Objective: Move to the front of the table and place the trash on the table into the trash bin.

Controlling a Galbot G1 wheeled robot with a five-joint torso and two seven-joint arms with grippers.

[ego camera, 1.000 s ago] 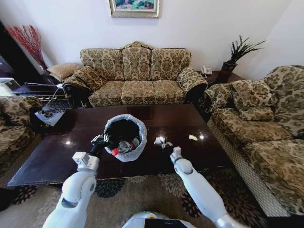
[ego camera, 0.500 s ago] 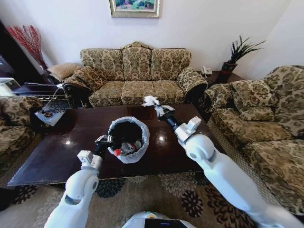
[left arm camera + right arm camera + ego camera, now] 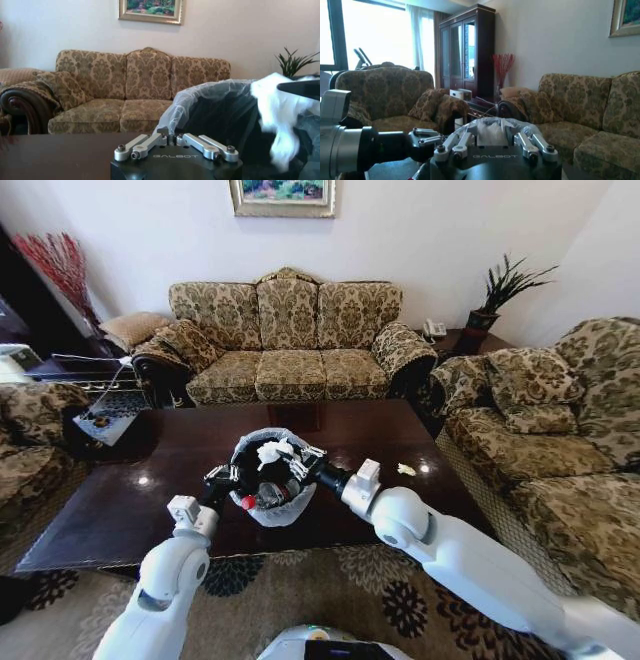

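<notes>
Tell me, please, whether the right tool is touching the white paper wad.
Touching. The head view shows the right tool letting go of the white paper wad above the trash bin; the left wrist view agrees.

Legible text: the word "GALBOT" in pale capitals on the black body of the left gripper (image 3: 172, 139), low in the centre of the left wrist view. The same word "GALBOT" stands on the black body of the right gripper (image 3: 490, 129), low in the centre of the right wrist view.
</notes>
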